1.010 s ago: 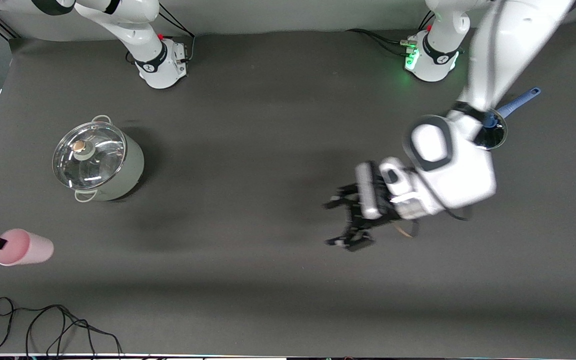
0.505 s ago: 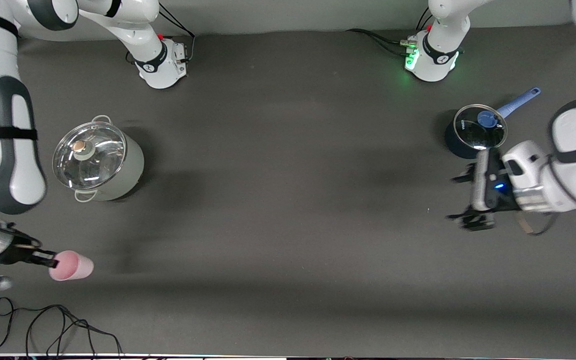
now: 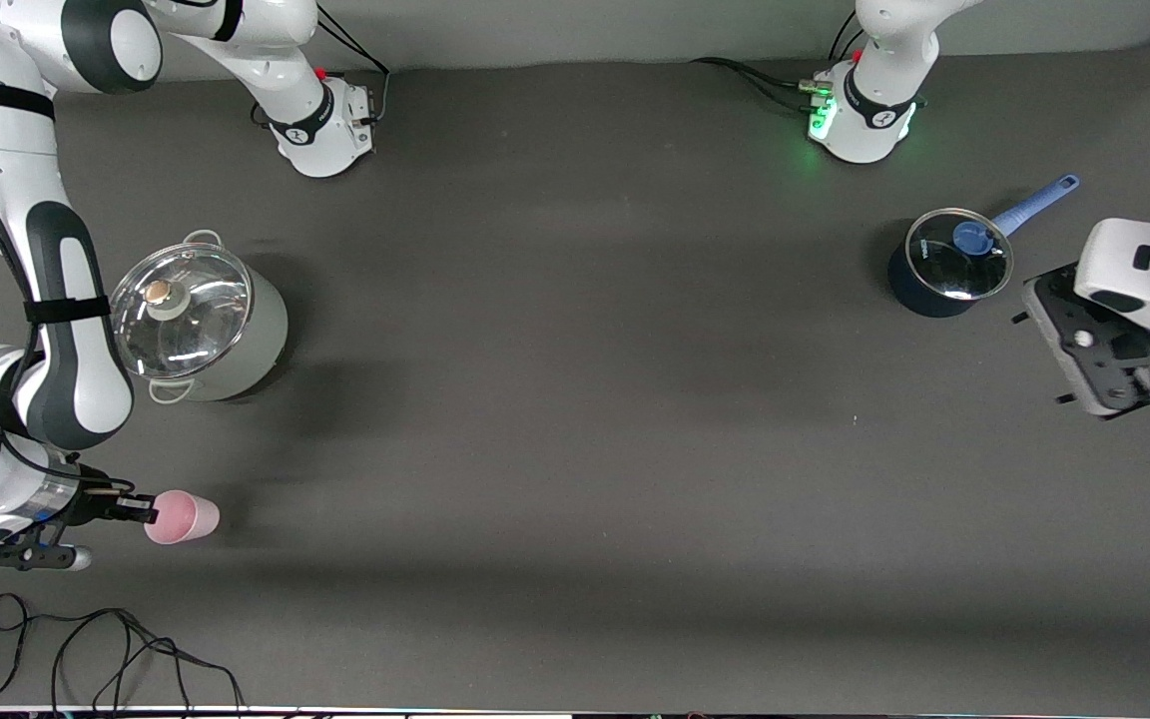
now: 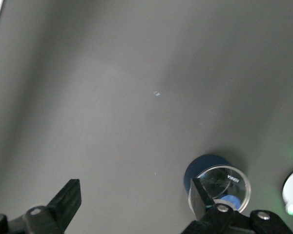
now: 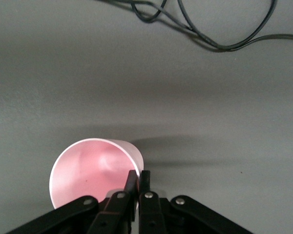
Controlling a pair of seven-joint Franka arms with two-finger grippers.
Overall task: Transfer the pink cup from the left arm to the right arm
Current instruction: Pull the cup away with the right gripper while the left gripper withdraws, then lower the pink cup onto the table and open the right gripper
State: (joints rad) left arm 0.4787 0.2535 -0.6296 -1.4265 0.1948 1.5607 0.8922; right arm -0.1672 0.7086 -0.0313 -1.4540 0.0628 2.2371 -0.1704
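Observation:
The pink cup (image 3: 183, 516) hangs on its side low over the table, at the right arm's end and nearer to the front camera than the big pot. My right gripper (image 3: 148, 509) is shut on its rim. In the right wrist view the two fingers (image 5: 133, 181) pinch the rim wall of the cup (image 5: 90, 168), one inside and one outside. My left gripper (image 3: 1092, 348) is open and empty over the left arm's end of the table, beside the saucepan. The left wrist view shows its spread fingers (image 4: 68, 197) with only bare mat between them.
A large cream-white pot with a glass lid (image 3: 196, 322) stands close to the right arm. A dark saucepan with a blue handle (image 3: 948, 266) stands by the left gripper and also shows in the left wrist view (image 4: 219, 184). A black cable (image 3: 106, 647) lies at the front edge.
The right gripper has carried the cup in from the table's end toward the middle. The left arm has pulled back from mid-table to its own end, past the saucepan, empty.

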